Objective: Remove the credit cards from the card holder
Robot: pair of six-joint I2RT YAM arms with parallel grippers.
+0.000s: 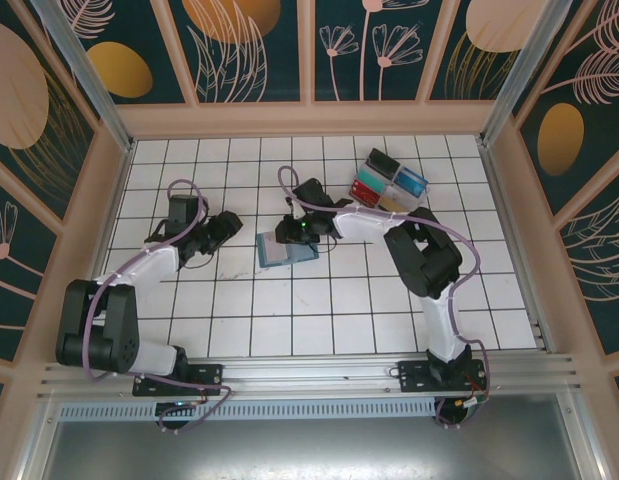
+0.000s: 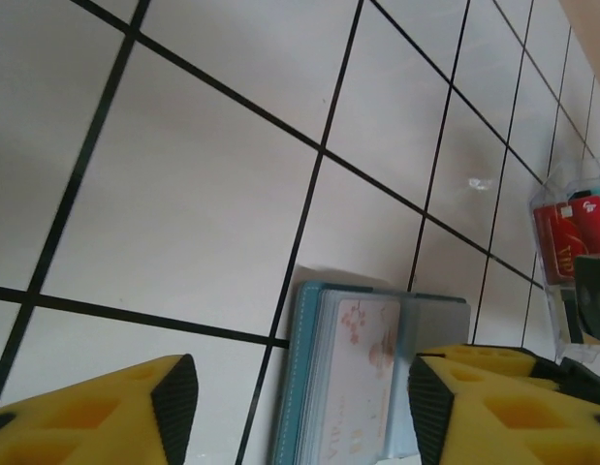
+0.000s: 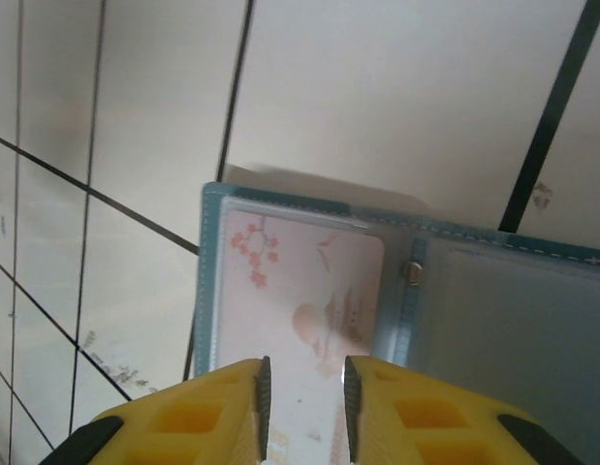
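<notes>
**A:** What's on the left?
**B:** The left claw (image 1: 232, 224) is spread wide over the counter (image 1: 229, 310), just left of the card holder (image 1: 287, 250).
**A:** And the holder?
**B:** It lies open mid-counter, with a pale pink card (image 3: 300, 291) in one sleeve. The right claw (image 3: 305, 407) is narrowed over that card's edge, and I cannot tell whether it pinches it.
**A:** Further right?
**B:** A clear tray (image 1: 389, 180), well apart.
</notes>
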